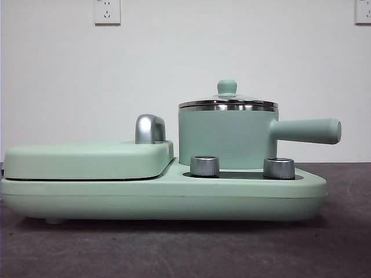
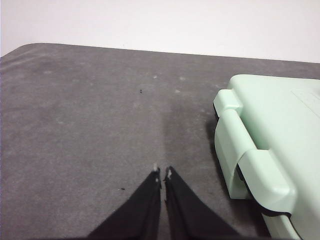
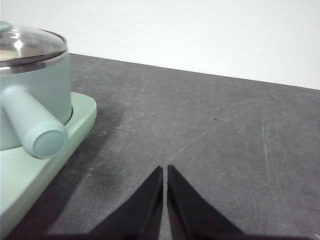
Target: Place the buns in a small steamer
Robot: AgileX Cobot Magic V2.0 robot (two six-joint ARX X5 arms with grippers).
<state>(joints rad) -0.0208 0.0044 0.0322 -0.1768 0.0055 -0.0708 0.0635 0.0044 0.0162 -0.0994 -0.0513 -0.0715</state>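
The small steamer (image 1: 227, 136) is a mint-green pot with a steel rim and a long side handle. It stands on the right half of a green cooker base (image 1: 162, 197) with its glass lid (image 1: 227, 99) on. In the right wrist view the steamer (image 3: 30, 85) stands off to one side of my right gripper (image 3: 165, 170), which is shut over bare table with nothing in it. My left gripper (image 2: 163, 174) is shut too, empty, over the grey table beside the cooker's flat griddle end (image 2: 270, 145). The buns are out of view.
A flat green griddle section (image 1: 87, 159) with a silver handle (image 1: 149, 128) fills the cooker's left half. Two silver knobs (image 1: 204, 165) sit on the front of the base below the pot. The steamer's handle (image 1: 307, 131) sticks out to the right. A white wall stands behind.
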